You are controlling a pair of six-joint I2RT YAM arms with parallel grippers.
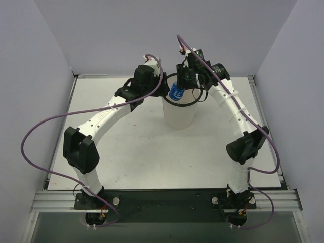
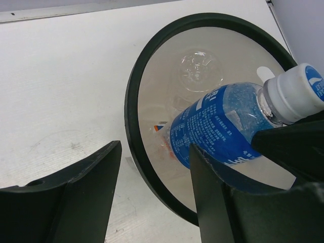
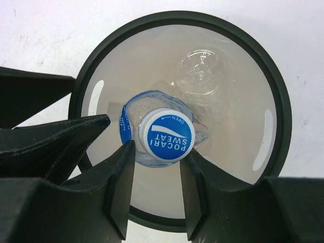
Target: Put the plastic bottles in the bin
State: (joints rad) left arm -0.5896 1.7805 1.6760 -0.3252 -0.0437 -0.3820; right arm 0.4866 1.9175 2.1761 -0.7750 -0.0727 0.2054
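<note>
My right gripper [image 3: 158, 152] is shut on the blue-label bottle [image 3: 164, 134] just below its white cap and holds it cap-up over the bin's mouth [image 1: 176, 92]. The bin [image 1: 179, 117] has a black rim [image 3: 283, 109] and stands at mid-back of the table. An unlabelled clear bottle [image 3: 200, 76] lies at the bin's bottom. In the left wrist view a bit of red-white-blue label [image 2: 161, 127] shows under the held bottle [image 2: 223, 121]. My left gripper [image 2: 152, 177] is open and empty, at the bin's left rim [image 2: 132, 101].
The white table [image 1: 126, 152] is walled by grey panels at the left, back and right. Both arms arch in over it towards the bin, with purple cables looping off them. The left arm's elbow [image 1: 81, 149] hangs over the table's left front.
</note>
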